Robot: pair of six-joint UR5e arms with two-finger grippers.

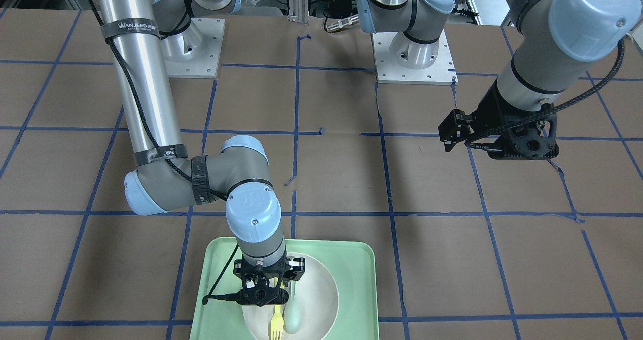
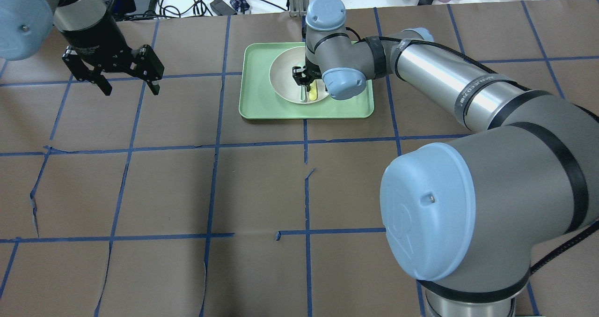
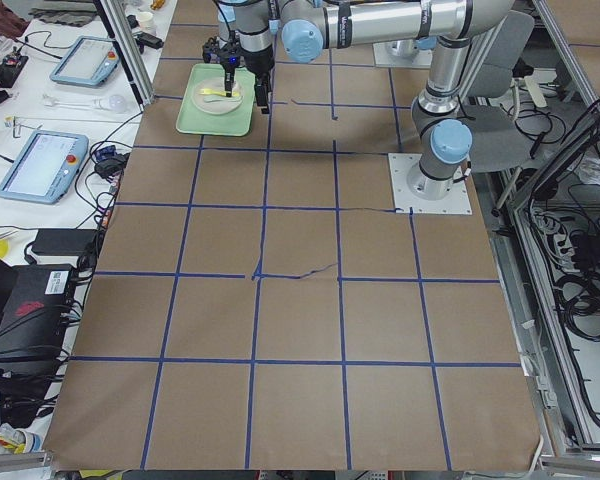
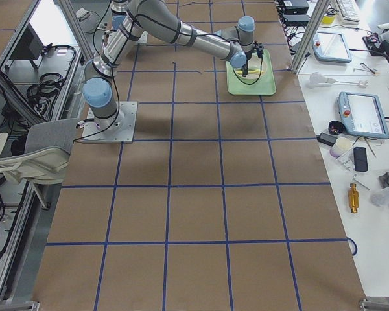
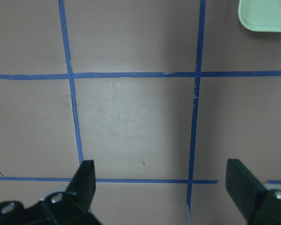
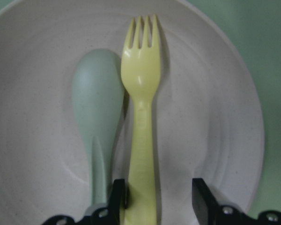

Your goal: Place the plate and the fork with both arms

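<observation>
fork (image 6: 141, 122) beside spoon (image 6: 97, 108) in plate (image 6: 210, 117)

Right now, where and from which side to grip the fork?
The fork by its handle end, from above: it lies flat in the plate, and the bowl of the spoon crowds its head. The open right hand straddles the handle there.

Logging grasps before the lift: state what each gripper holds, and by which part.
Nothing is held yet. The right gripper stands open, jaws astride the handle of the fork in the plate; the left gripper hangs open and empty.
</observation>
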